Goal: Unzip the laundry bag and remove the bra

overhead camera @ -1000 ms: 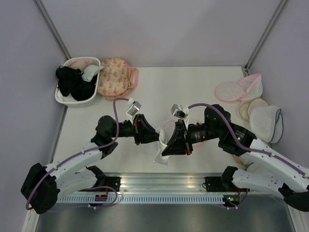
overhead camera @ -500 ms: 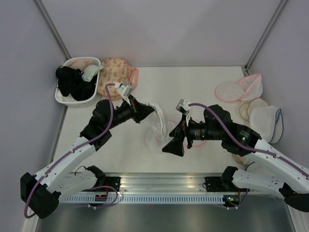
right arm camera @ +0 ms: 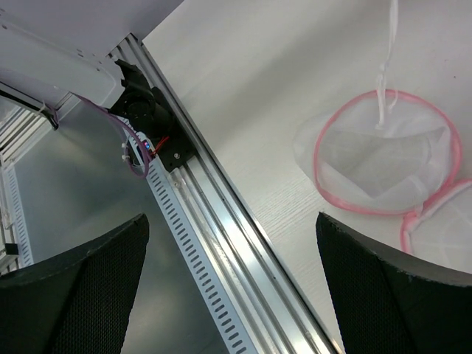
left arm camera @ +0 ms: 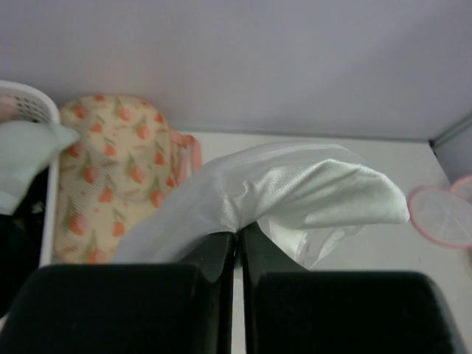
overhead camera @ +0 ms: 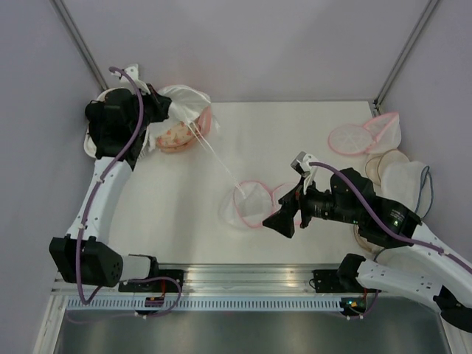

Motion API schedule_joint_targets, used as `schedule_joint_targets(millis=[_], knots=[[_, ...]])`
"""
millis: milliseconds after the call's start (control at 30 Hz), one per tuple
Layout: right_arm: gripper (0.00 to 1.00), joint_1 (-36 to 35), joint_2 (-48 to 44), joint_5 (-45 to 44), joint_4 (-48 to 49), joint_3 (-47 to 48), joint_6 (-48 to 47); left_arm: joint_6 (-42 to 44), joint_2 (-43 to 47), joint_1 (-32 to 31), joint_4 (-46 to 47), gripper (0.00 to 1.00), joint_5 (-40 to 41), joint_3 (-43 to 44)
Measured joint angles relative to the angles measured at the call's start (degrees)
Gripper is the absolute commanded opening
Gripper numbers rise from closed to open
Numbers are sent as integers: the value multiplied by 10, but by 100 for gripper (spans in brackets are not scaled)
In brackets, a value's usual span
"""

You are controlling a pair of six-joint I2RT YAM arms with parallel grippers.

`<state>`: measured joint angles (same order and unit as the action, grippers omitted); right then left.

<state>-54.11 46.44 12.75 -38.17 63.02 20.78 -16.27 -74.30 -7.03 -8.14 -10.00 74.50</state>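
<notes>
Two straps span bra [overhead camera: 188,99] to laundry bag [overhead camera: 249,204], past floral bag [overhead camera: 175,136].

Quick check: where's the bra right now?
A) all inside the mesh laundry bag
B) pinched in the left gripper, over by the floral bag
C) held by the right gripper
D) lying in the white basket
B: the left wrist view shows the left gripper shut on the white bra beside the floral bag. Two thin straps run to the laundry bag, and the right gripper is open and empty.
</notes>
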Motion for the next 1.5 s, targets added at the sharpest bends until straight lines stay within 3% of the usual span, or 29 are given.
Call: schedule_joint_targets(millis=[233, 500, 733, 967, 1200, 1500], knots=[[98, 0, -5, -6, -1, -31, 0, 14, -128, 74, -24, 2, 56, 198], [98, 0, 18, 6, -5, -61, -1, 36, -320, 112, -14, 2, 177, 449], [98, 0, 41, 7, -11, -65, -10, 45, -394, 124, 27, 2, 292, 489], [98, 15, 96, 29, -14, -80, -31, 51, -409, 176, 39, 2, 363, 490], [98, 37, 165, 63, -4, -82, -49, 50, -409, 245, 45, 2, 371, 490], [98, 42, 174, 78, 5, -82, -56, 41, -409, 244, 51, 2, 333, 478]])
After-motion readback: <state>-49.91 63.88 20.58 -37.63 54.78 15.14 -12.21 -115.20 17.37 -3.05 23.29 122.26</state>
